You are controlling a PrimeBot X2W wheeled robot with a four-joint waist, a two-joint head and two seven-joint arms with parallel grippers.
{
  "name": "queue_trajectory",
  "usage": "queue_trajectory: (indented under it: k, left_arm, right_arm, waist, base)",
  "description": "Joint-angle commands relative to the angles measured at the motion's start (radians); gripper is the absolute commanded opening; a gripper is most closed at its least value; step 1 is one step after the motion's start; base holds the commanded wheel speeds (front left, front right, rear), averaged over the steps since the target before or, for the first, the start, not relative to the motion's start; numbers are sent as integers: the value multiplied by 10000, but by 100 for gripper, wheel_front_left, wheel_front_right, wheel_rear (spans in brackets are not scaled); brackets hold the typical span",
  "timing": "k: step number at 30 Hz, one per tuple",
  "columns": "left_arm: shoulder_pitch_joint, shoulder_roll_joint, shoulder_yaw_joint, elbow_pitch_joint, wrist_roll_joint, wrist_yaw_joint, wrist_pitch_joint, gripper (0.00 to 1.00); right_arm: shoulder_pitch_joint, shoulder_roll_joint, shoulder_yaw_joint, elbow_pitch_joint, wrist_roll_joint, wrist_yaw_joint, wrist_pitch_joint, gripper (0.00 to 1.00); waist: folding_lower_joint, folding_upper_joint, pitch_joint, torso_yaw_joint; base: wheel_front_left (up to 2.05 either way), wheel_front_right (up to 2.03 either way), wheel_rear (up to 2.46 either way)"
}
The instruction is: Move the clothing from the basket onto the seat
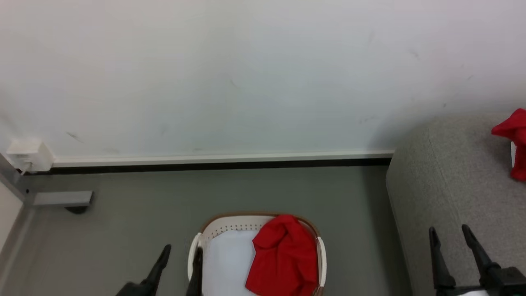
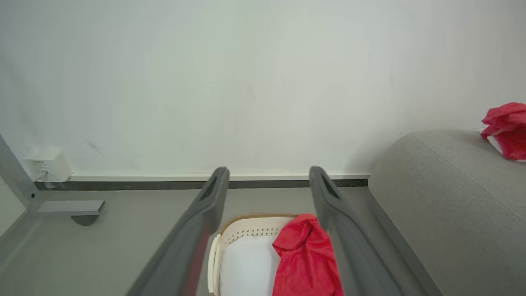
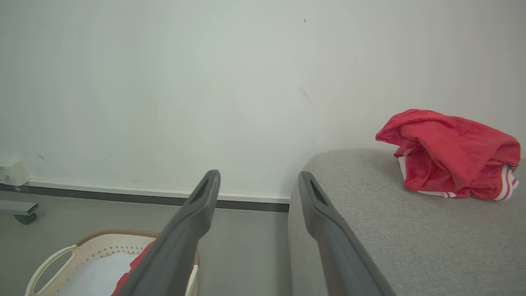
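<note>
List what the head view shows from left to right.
Wall box → left pincer → basket garment → right pincer → sofa garment.

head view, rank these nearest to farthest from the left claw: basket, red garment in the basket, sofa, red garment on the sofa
From the left claw:
1. basket: its left handle is right beside the claw.
2. garment in the basket: in the basket's right half.
3. sofa: off to the right.
4. garment on the sofa: far right, on top.
</note>
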Motion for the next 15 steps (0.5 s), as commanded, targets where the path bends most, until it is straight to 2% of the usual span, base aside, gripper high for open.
queue_trajectory:
  k: [1,5,11,15]
  left_arm:
    - [-581,-35,-145,177,163,-91,-5,100]
    - [-2162,-60,-656,1042,407,-321,-4,100]
    - [-4983,-79,-1469,3120,577,-591,159,100]
    - [-6629,-99,-1945,4377,209,-712,426,100]
  right_arm:
    - [-398,-32,-66,-226,-132,-25,-31,100]
    - [-1107,-29,-211,-771,-234,-25,-19,100]
    - [-2159,-27,-469,-1648,-309,-25,-16,100]
    - [-2695,-25,-590,-2248,-405,-25,-16,100]
  waist:
    - [0,-1,829,-293]
    - [0,-1,2291,-630]
    - [0,-1,4395,-1028]
    - [0,-1,5531,-1171]
  base:
    - [0,0,0]
    - [0,0,0]
    - [0,0,0]
    - [0,0,0]
